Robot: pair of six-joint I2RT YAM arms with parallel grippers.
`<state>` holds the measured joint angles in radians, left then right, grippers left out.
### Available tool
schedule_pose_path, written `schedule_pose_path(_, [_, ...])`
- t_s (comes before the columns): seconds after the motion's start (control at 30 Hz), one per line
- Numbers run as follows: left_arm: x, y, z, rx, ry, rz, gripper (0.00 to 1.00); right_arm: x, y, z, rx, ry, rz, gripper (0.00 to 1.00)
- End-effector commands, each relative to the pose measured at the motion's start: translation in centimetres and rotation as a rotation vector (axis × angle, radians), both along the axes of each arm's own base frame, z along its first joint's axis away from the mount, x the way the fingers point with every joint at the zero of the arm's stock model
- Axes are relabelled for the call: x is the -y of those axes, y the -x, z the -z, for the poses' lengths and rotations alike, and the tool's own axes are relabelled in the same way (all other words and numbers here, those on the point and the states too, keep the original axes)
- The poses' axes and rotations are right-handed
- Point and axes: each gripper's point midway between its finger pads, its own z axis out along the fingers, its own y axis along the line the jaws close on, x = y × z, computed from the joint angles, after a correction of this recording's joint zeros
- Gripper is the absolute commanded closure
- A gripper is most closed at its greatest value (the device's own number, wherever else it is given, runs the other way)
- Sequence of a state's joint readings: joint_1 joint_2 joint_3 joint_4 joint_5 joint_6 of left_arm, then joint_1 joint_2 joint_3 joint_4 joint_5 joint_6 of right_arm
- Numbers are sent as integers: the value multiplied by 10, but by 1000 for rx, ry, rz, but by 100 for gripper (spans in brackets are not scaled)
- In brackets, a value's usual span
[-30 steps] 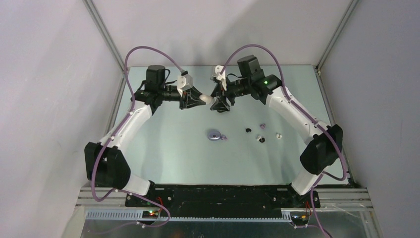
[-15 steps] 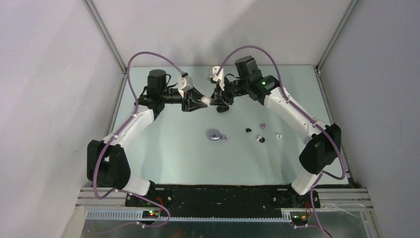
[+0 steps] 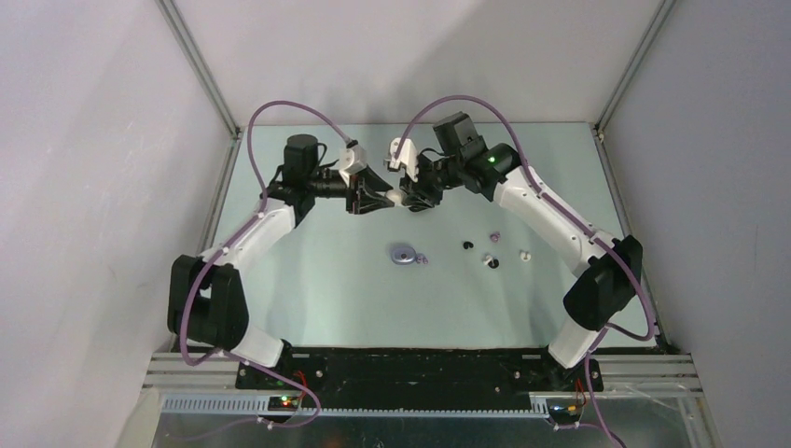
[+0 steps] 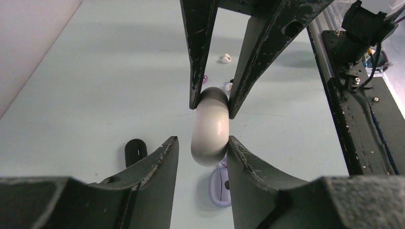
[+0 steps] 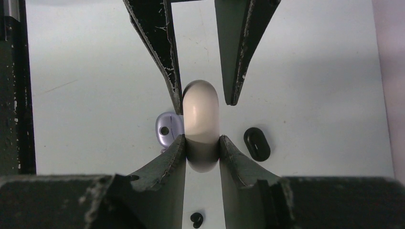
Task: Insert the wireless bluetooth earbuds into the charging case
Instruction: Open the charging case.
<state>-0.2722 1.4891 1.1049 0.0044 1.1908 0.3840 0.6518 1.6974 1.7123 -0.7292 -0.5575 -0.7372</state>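
- Here, the worktop (image 3: 326, 299) is carrying the loose parts, while both arms are meeting in the air over its far half.
- The right pincer (image 5: 201, 139) is gripping the white case (image 5: 200, 107) by one end, both fingers pressing its sides.
- The left pincer (image 4: 202, 142) is standing slightly open around the other end, one finger touching, the other showing a gap.
- A lavender case (image 3: 403, 253) is lying mid-worktop, below the pincers.
- A black oval (image 5: 257, 143) is lying near it.
- The buds (image 3: 493, 262) are lying loose, right of the lavender case: two black, one lavender, two pale, with another lavender one just beside that case.
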Motion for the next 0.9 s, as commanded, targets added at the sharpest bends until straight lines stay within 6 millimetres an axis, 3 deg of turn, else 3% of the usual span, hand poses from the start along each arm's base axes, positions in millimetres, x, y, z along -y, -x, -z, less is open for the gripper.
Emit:
schedule_pose_path(0.0, [3,-7,-4,62,-6,18,53,4,6,-36,72,-24,1,73])
schedule_pose_path(0.87, [10,-9,-3,10,18,21,53,-4,0,-30,41,-35,40,73])
